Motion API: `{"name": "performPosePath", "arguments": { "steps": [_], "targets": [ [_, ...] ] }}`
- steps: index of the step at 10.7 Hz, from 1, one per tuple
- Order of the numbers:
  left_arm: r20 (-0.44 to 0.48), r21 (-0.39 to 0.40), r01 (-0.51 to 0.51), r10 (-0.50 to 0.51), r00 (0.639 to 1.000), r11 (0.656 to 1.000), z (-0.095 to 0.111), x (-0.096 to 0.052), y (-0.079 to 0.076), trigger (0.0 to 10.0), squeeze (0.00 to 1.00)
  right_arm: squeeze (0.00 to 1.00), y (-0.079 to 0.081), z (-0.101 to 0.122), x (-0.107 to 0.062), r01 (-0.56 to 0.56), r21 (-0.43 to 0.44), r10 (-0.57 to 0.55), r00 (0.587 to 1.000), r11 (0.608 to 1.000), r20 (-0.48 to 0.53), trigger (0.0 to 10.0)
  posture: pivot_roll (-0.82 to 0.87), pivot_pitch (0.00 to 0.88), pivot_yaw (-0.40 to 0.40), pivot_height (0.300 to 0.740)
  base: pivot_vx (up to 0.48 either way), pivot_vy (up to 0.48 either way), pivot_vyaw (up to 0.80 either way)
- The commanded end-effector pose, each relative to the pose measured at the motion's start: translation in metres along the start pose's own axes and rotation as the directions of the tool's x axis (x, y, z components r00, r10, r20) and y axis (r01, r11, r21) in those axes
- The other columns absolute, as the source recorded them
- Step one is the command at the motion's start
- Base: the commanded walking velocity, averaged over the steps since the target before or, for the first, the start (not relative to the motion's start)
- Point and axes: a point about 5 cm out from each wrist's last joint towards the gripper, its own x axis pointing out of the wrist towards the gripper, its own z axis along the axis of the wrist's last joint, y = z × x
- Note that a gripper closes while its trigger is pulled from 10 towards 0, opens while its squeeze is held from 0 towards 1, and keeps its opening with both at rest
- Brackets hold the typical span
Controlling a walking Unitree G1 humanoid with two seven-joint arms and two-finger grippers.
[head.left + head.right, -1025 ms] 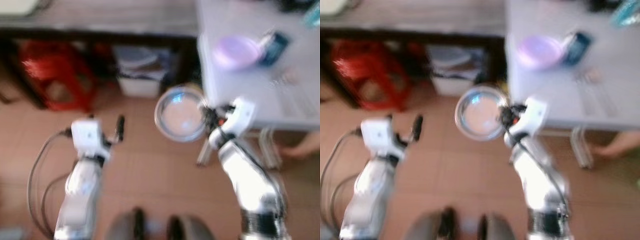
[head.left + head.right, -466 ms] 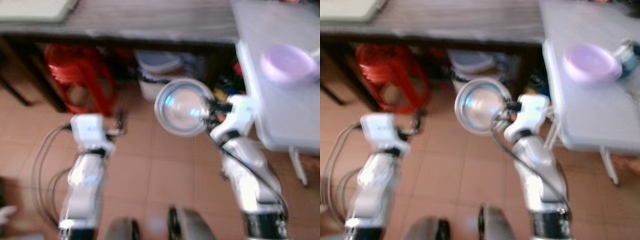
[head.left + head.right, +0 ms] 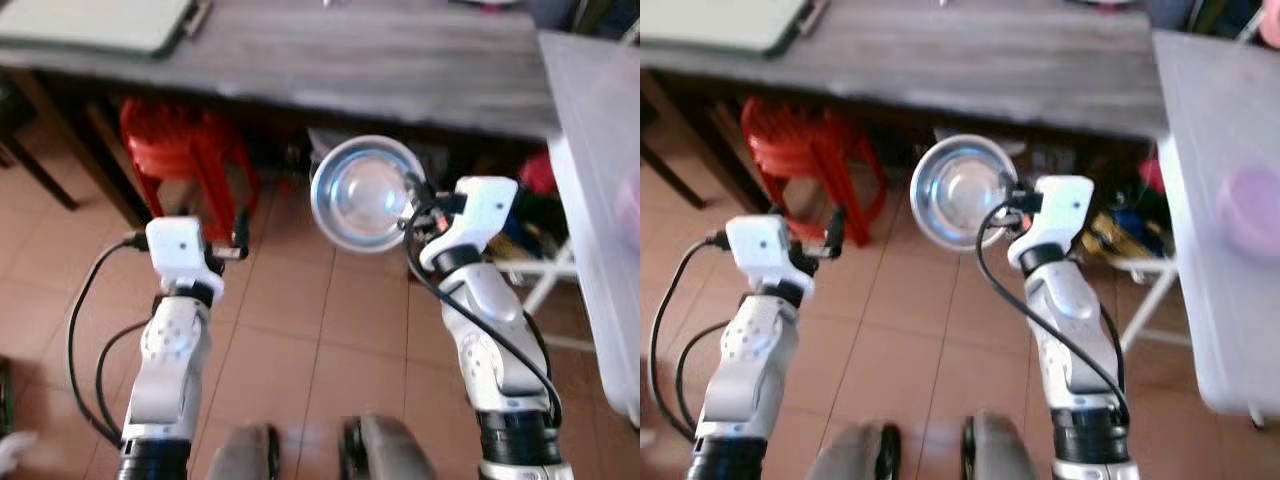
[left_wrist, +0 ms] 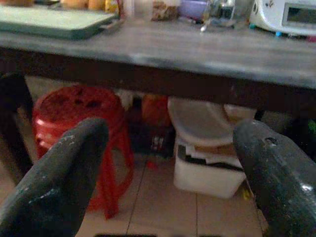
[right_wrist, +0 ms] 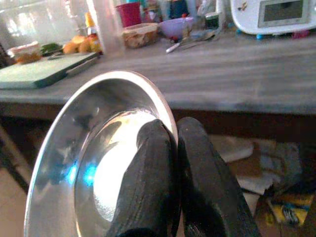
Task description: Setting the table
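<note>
right gripper (image 5: 173, 163): steel bowl (image 3: 365, 192) rim is pinched, held tilted | white table (image 3: 1210, 200) lies to its right, nearer this arm | left gripper (image 4: 168, 163): spread, empty

Pinched in the right gripper (image 5: 173, 163) was a glossy, mirror-smooth metal bowl (image 3: 365, 192), its matt black fingers (image 5: 148, 182) looking rubbery, while beyond it lay a dull, grained wooden counter (image 3: 380, 50)
</note>
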Motion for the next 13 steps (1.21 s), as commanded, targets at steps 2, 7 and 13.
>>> {"name": "performPosePath", "arguments": {
  "steps": [2,7,13],
  "targets": [
    [-0.007,0.005,0.032,-0.032,0.999,0.999,-0.003,-0.001,-0.008,10.0,0.0,0.0,-0.012,0.001,-0.002,0.055,-0.023,-0.055,0.998,0.998,0.012,0.0,-0.02,0.172,-0.003,0.74,0.48,0.0,0.0],
    [0.003,-0.002,0.057,-0.057,0.998,0.998,-0.003,0.001,-0.013,10.0,0.0,0.0,-0.019,0.0,0.001,0.095,-0.053,-0.094,0.995,0.994,0.029,10.0,-0.02,0.162,-0.001,0.74,0.48,0.0,0.0],
    [-0.002,-0.015,0.054,-0.054,0.999,0.998,-0.004,0.001,-0.017,10.0,0.0,0.0,-0.041,0.0,0.014,0.248,0.053,-0.249,0.968,0.967,0.026,10.0,-0.01,0.174,0.015,0.74,0.362,0.0,0.0]
  ]
}}
